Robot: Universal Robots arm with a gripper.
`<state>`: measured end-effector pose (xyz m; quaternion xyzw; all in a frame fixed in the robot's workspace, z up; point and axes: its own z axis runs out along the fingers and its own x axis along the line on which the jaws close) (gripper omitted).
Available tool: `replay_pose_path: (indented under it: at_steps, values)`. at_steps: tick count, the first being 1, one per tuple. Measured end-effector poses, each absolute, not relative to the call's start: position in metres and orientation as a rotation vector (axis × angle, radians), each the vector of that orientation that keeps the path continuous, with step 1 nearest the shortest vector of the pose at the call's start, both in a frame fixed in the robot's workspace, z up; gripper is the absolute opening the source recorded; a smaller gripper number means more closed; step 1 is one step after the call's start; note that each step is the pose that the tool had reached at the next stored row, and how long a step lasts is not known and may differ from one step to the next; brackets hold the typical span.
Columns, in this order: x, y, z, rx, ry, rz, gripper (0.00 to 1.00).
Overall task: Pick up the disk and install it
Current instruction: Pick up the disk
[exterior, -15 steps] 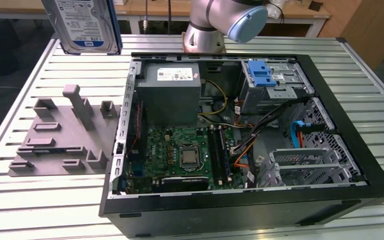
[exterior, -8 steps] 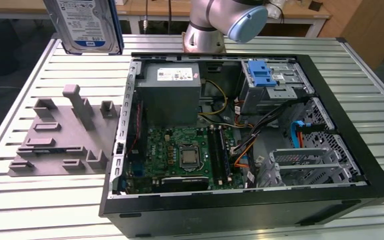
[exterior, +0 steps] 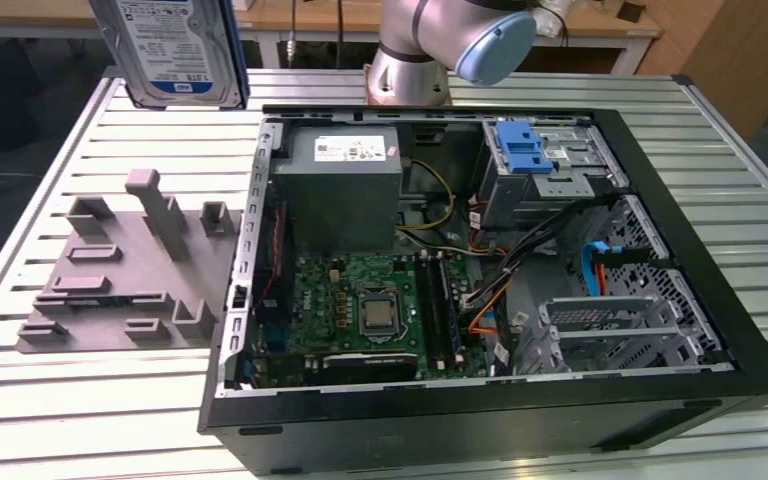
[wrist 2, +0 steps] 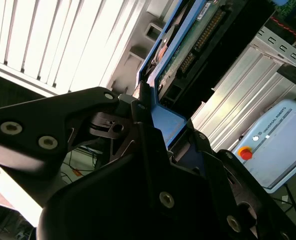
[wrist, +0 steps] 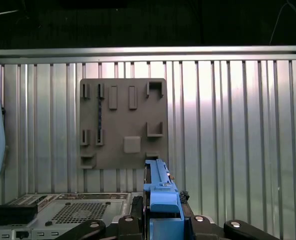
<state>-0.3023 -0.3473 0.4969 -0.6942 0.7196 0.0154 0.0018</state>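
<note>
Disk [exterior: 171,45] hangs upright in the air above the slatted desk [exterior: 77,400], toward the exterior view's left of the open computer case [exterior: 491,430], with the grey fixture plate [exterior: 117,275] below. I see my jaws pinching its blue frame [wrist: 160,195].

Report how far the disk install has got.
Done: the disk is picked up; it hangs clear of the slatted table and the grey fixture plate. In hand: the gripper is shut on its blue frame, seen in both wrist views. Left: the install, since the disk is not in the open computer case.
</note>
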Motion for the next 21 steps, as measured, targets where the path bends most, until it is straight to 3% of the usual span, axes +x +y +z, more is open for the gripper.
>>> replay_pose_path:
  at_steps: [21]
  values:
    - [-0.2925, -0.3473, 0.4969, -2.178, 2.258, 0.048, 0.36]
